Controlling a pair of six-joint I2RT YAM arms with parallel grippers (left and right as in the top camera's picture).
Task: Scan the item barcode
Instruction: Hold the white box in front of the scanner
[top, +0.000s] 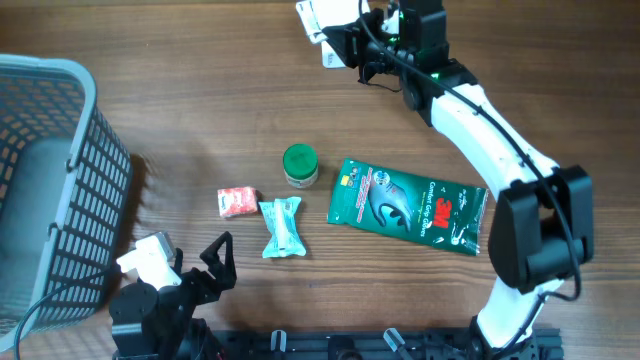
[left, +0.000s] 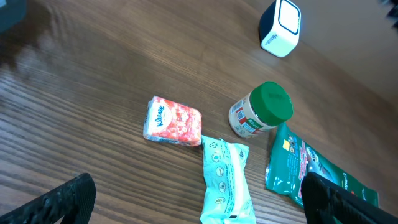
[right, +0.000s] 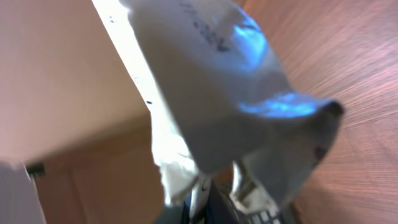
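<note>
Right pincer (top: 345, 45) clenched a crinkly white pouch (right: 211, 81) at the table's (top: 150, 90) far edge. Left pincer (left: 194, 186) gaped near a red tissue pack and pale blue packet.

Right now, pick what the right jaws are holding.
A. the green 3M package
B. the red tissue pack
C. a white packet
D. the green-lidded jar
C: the right jaws are shut on a white packet at the far side of the table, while the jar, tissue pack and 3M package lie loose on the wood.
</note>
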